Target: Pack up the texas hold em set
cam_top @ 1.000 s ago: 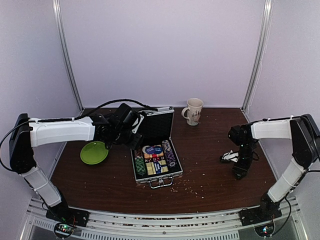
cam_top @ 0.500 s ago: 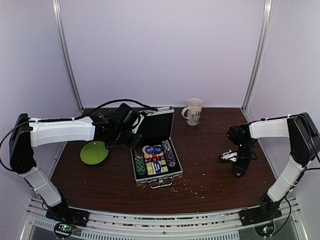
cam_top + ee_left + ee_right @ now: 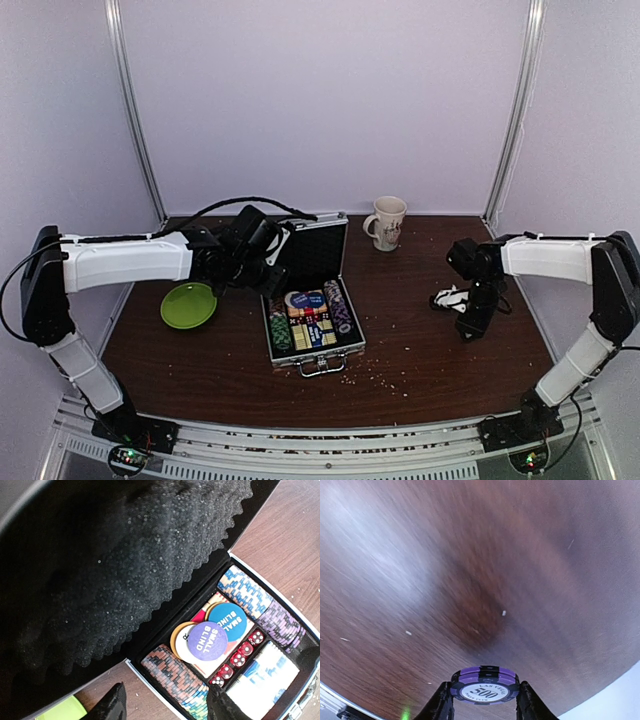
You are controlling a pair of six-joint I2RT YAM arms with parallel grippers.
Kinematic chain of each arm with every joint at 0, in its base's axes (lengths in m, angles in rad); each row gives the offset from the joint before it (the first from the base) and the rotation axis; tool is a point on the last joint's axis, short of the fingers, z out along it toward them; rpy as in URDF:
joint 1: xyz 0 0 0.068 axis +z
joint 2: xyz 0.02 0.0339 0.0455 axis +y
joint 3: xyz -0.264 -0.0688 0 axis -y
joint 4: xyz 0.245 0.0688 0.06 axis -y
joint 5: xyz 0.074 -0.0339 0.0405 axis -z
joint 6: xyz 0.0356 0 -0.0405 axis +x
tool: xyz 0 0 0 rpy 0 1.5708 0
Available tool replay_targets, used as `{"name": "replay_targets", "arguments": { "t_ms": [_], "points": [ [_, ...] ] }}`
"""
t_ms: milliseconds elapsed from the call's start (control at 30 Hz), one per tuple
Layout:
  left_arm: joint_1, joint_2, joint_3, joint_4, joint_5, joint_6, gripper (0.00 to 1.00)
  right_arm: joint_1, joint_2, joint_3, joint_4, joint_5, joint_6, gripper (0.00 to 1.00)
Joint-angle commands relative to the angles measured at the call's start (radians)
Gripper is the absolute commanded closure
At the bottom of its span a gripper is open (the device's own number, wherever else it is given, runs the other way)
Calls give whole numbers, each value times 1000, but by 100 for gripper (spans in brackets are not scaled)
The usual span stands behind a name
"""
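Observation:
The silver briefcase [image 3: 345, 352] lies open mid-table, its foam-lined lid [image 3: 318, 246] standing up at the back. It holds rows of coloured chips [image 3: 181, 676], red dice [image 3: 239, 654], and round buttons, one a purple "SMALL BLIND" [image 3: 206, 640]. My left gripper [image 3: 270, 287] is open and empty at the case's left rear corner, just under the lid [image 3: 95, 565]. Its fingertips [image 3: 112, 706] hang well above the chips. My right gripper [image 3: 472, 328] hovers right of the case, shut on a small stack of purple "500" chips [image 3: 484, 686]. No card deck box is recognisable.
A green plate [image 3: 188, 305] lies left of the case, below my left arm. A beige patterned mug [image 3: 386, 222] stands at the back, right of the lid. Crumbs [image 3: 385, 378] dot the wood in front of the case. Walls close in the back and sides.
My right arm has moved left and a little farther back, carrying the purple chips. My left arm has barely moved.

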Motion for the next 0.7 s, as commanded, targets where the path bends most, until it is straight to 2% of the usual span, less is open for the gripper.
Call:
{"name": "replay_targets", "arguments": {
  "t_ms": [0,133,400,667],
  "points": [
    [9,6,5,-27,20,-2,43,109,-57,114,19,7,51,65],
    [10,-3,2,-33,14,-3,43,227,-33,226,56,2,84,64],
    [10,-28,-19,-47,-1,-17,43,449,124,422,126,-4,104,64],
    [10,-35,-33,-46,-7,-26,43,600,265,470,229,78,24,64]
  ]
}}
